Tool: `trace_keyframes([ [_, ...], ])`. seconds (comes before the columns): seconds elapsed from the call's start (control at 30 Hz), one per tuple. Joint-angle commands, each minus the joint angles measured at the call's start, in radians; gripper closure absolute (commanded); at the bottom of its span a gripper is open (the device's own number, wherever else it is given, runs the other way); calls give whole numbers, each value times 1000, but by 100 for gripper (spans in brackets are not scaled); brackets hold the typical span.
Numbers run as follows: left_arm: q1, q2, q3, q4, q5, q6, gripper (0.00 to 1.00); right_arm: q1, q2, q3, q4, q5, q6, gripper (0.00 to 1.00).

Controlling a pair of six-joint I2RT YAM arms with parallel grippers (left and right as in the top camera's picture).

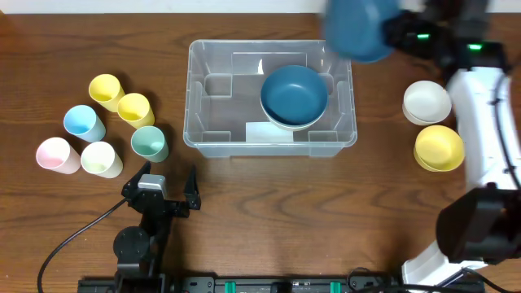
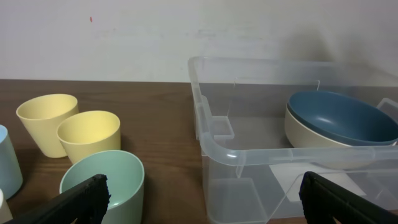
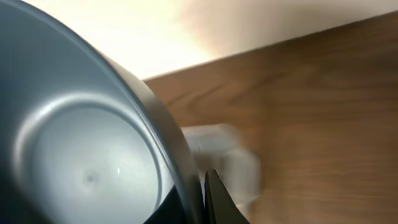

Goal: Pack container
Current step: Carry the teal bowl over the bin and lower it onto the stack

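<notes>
At far edge, right: blurred bowl (image 1: 361,28), cut off, clamped by right gripper (image 3: 200,194); left gripper (image 1: 164,186) wide, empty.

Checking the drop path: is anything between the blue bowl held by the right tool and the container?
Nothing visible blocks it. The held bowl hangs over the far right corner of the container, which has no lid. Two stacked bowls sit inside, right of centre, below and beside the held one.

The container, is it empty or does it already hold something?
Not empty: the container holds a blue bowl nested in a whitish bowl, upright, toward its right side.
</notes>
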Motion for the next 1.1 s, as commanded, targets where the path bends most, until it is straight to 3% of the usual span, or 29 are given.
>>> trace_keyframes([
  [0.0,4,-6,-18,-33,14,17,2,110,-28,2,0,113,-27,93],
  [0.3,4,-6,-18,-33,14,17,2,317,30,0,-98,435,-50,91],
  [0.77,4,-6,-18,-33,14,17,2,323,211,-1,-149,446,-53,95],
  [1.07,4,-6,-18,-33,14,17,2,323,222,-1,-167,446,-53,96],
])
